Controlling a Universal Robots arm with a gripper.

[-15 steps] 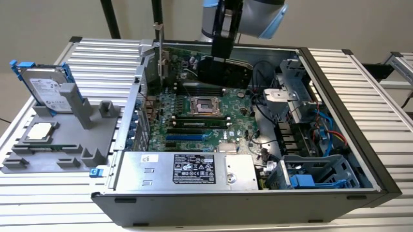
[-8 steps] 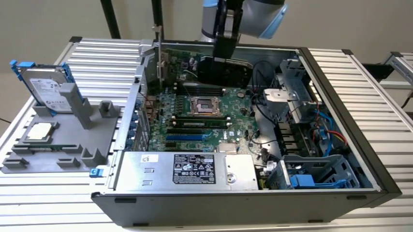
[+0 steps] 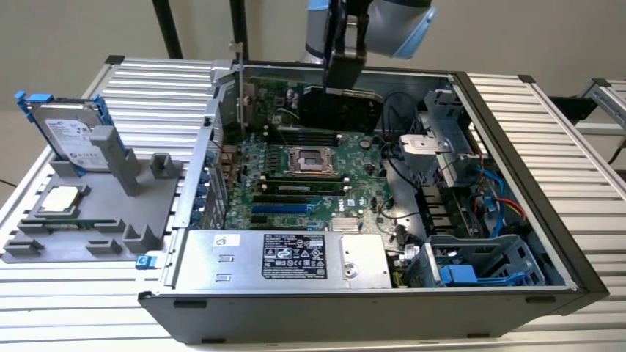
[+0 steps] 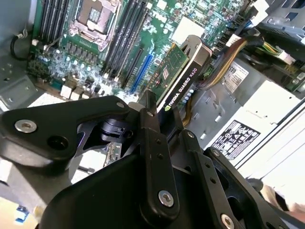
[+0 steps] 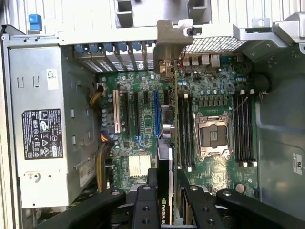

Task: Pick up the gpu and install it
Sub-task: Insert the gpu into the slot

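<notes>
Second wrist view puts the claw (image 4: 164, 117) nearest, its black fingers (image 4: 150, 129) pinched tight on the gpu (image 4: 180, 71). The card runs straight out from the jaws, green board on one face and black shroud on the other, held on edge over the motherboard (image 4: 95, 57); to my eye it hangs clear of the board, not seated.

In the first wrist view the card shows as a thin line, its long axis parallel with the expansion slots. It lies just beside the blue slot (image 5: 156, 112), on the side towards the CPU socket (image 5: 212, 136); from this angle I cannot say which slot it truly stands over. Its silver end bracket (image 5: 169, 47) sits close against the rear wall of the case (image 5: 95, 37), so room looks tightest there. On one flank the power supply (image 5: 40, 119) and yellow cables (image 5: 100, 167) stand near; on the other the memory slots (image 5: 186, 129) lie low.

In the exterior view the arm (image 3: 391, 22) hangs from above into the open case, the card over the far half of the board; the drive cage (image 3: 479, 260) crowds the exterior view's right. Well apart on the exterior view's left, a grey holder (image 3: 108, 213) carries the hard drive (image 3: 70, 136).
</notes>
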